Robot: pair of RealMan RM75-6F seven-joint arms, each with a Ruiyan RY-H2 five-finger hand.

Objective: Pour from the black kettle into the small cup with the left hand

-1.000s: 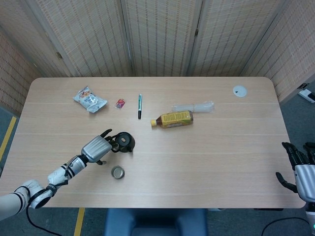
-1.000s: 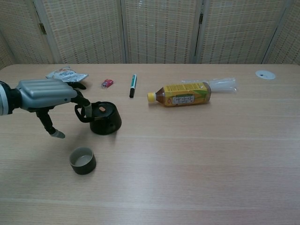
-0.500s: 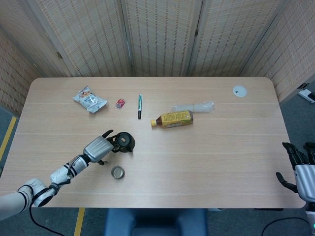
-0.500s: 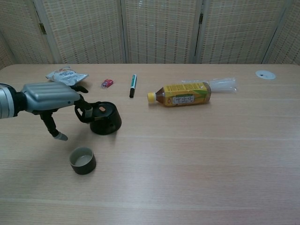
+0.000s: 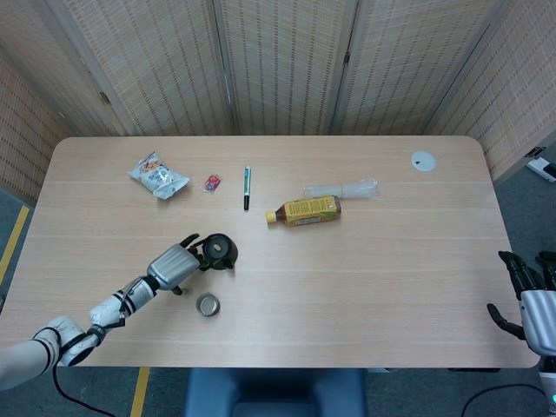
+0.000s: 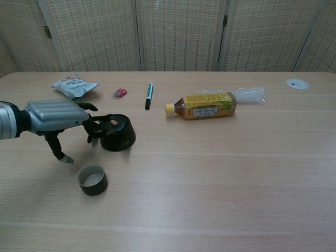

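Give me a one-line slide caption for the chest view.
Left hand at the black kettle's handle, small cup waiting in front, both upright on the table.

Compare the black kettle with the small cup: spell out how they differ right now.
The black kettle is taller, lidded and has a side handle; the small cup is low, open-topped and handleless. The left hand has its fingers at the kettle's handle; the cup stands apart, untouched. Both stand upright on the table.

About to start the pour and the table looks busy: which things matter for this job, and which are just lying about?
For the job:
black kettle
small cup
left hand, at the kettle's handle

Lying about:
yellow-label bottle
clear plastic bottle
pen
snack packet
small red wrapper
white disc
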